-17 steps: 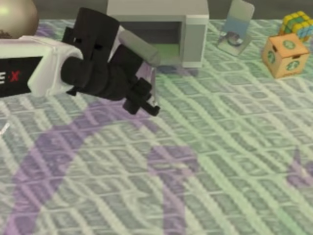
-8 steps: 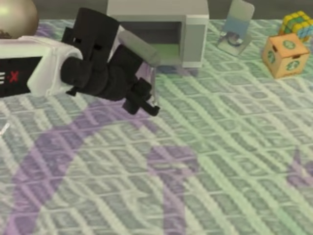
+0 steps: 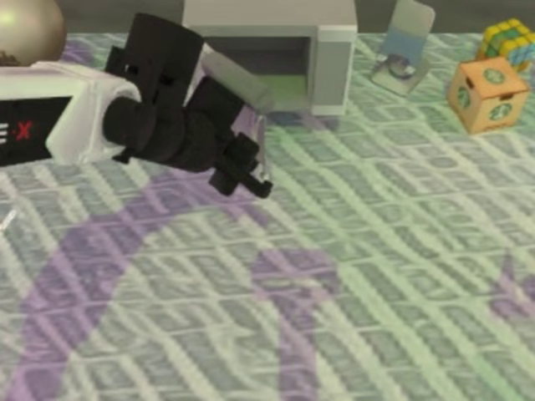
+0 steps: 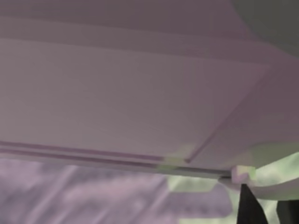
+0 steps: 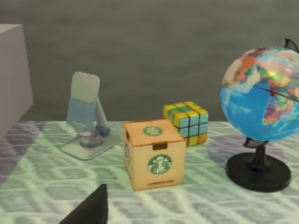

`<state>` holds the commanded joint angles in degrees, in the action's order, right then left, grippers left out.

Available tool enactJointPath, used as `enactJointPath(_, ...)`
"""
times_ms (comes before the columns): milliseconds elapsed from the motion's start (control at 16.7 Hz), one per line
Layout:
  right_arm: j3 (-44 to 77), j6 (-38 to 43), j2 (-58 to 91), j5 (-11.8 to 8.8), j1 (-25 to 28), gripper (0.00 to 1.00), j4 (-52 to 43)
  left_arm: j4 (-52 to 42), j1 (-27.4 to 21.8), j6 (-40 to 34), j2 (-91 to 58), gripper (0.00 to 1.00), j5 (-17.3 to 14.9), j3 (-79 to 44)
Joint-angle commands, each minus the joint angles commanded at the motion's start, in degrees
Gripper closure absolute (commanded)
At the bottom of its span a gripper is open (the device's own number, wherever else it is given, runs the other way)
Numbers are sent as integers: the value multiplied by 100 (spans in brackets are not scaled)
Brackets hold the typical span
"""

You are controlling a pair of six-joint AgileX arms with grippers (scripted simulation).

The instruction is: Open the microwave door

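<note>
- Boxy light grey-silver microwave (image 3: 333,71) at table's far edge, centre; its flat grey door (image 3: 238,82) swung open w/ dark cavity showing
- Left black two-finger gripper (image 3: 251,177) just below door's free edge; can't tell fingers' state
- Orange cardboard cube (image 3: 486,92) far right

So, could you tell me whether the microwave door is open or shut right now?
Open: the microwave door is swung out from the microwave, exposing its dark cavity.

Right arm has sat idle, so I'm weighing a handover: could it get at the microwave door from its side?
Probably not easily: the left gripper sits at the swung-open microwave door, crowding the approach.
</note>
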<state>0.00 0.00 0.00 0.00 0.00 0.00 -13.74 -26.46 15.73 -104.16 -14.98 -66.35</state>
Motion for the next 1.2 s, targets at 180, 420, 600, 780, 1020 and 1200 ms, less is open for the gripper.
enactJointPath(180,0,0,0,0,0,0,0,-27,-6,44,4,100,-78,28)
enactJointPath(420,0,0,0,0,0,0,0,-83,119,296,53,100,-231,46)
enactJointPath(600,0,0,0,0,0,0,0,-107,156,367,60,100,-275,58)
enactJointPath(780,0,0,0,0,0,0,0,-107,156,367,60,100,-275,58)
enactJointPath(1020,0,0,0,0,0,0,0,-107,156,367,60,100,-275,58)
enactJointPath(1200,0,0,0,0,0,0,0,-107,156,367,60,100,-275,58)
